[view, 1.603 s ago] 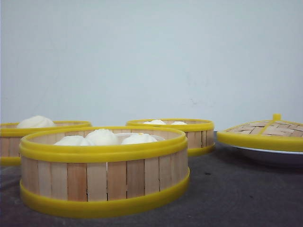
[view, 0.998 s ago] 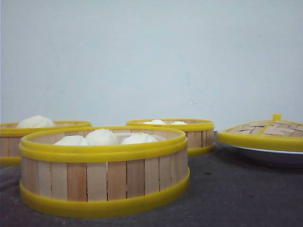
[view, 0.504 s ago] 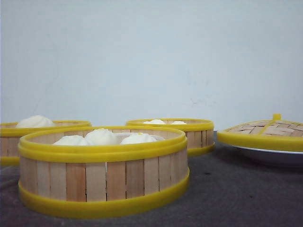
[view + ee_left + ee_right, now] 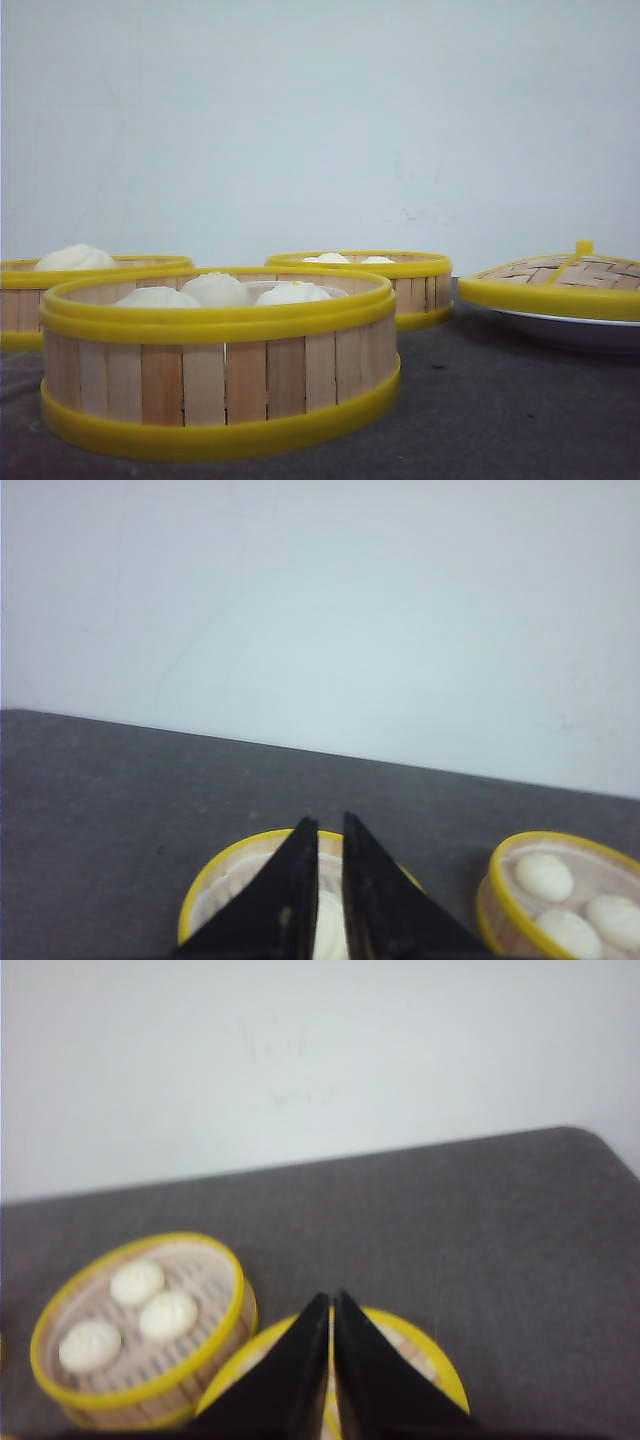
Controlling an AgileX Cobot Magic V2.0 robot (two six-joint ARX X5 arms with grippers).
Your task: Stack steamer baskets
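Three steamer baskets with wooden slat walls and yellow rims stand on the dark table, each holding white buns. In the front view the nearest basket (image 4: 220,370) is at centre left, a second (image 4: 60,290) behind it at the far left, a third (image 4: 380,280) behind at centre. My left gripper (image 4: 329,818) hangs shut, empty, above one basket (image 4: 225,890); another basket (image 4: 560,890) stands beside it. My right gripper (image 4: 331,1294) hangs shut, empty, over the lid (image 4: 425,1360), beside a basket (image 4: 140,1330) with three buns. Neither gripper shows in the front view.
A domed woven lid (image 4: 560,282) with a yellow rim and knob lies on a white plate (image 4: 570,328) at the right. A pale wall rises behind the table's far edge. The table's rounded corner (image 4: 590,1140) shows in the right wrist view.
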